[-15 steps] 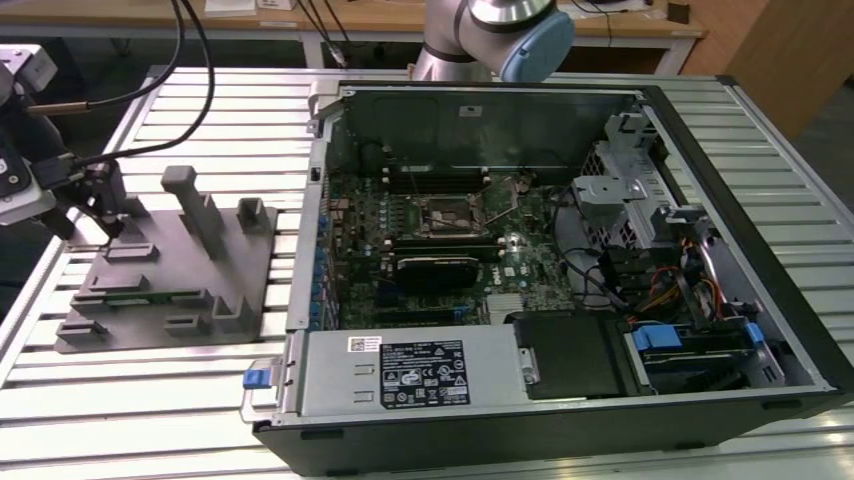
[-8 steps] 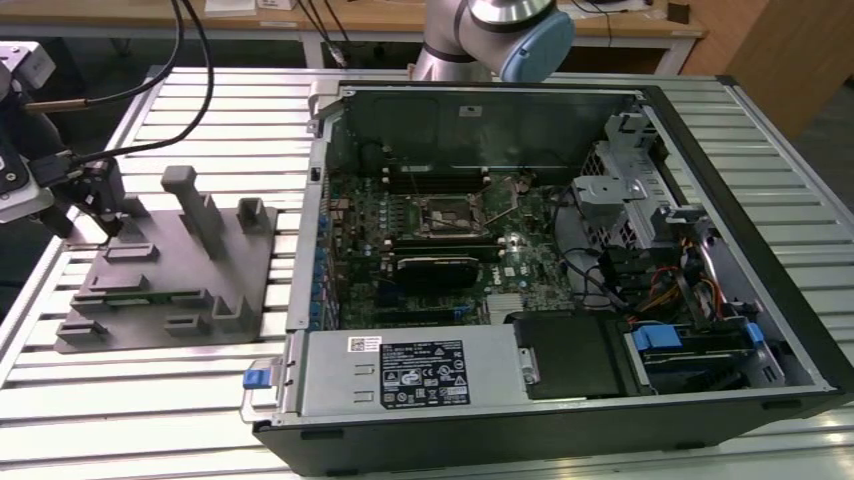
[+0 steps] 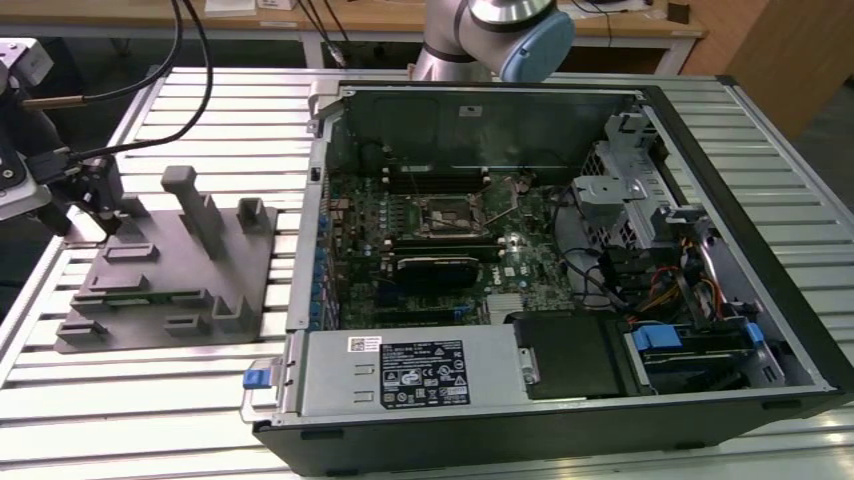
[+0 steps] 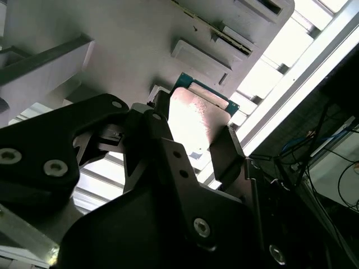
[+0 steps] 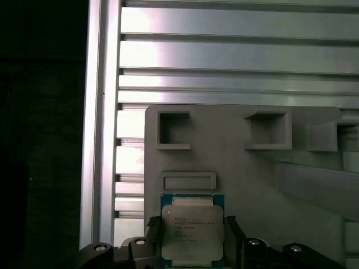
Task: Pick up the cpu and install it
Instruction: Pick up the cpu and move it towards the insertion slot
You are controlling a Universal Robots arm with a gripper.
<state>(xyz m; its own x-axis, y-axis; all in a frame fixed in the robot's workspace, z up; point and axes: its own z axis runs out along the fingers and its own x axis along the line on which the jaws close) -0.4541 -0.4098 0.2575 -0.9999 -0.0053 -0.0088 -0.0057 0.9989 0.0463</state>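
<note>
The cpu [image 5: 192, 231], a flat square chip with a pale silver top and a green rim, is held above one corner of the grey plastic fixture [image 5: 230, 162]. In both wrist views my gripper [image 5: 192, 224] has its two black fingers pressed against opposite sides of the chip, shut on it. The second wrist view shows the cpu [image 4: 196, 120] bright between the fingers of the gripper [image 4: 193, 134], with the fixture [image 4: 129, 50] beneath. In the exterior view the gripper [image 3: 83, 212] is low over the fixture's [image 3: 147, 290] far corner at the exterior view's left.
An open computer case [image 3: 747, 300] lies on the slatted metal table [image 3: 160, 400] at the exterior view's right, its motherboard carrying an open socket [image 3: 447, 212]. Upright posts [image 3: 198, 205] rise from the fixture beside the gripper. The arm's base [image 3: 494, 35] stands behind the case.
</note>
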